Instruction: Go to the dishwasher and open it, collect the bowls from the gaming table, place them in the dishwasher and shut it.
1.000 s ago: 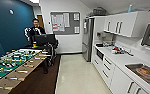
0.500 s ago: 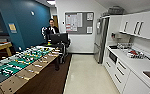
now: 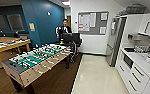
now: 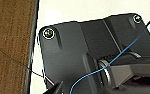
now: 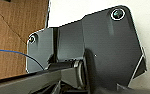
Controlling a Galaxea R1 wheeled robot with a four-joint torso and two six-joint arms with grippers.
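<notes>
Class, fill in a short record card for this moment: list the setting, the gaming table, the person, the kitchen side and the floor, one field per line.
setting: office break room with a blue wall and a notice board
gaming table: table-football table at left, green field, rods across it
person: stands behind a dark monitor past the table's far end
kitchen side: white cabinets and counter along the right
floor: dark wood under the table, pale floor by the cabinets

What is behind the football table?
Behind the football table, a person stands by a dark monitor cart against the blue wall. The cart hides the person's legs.
</notes>
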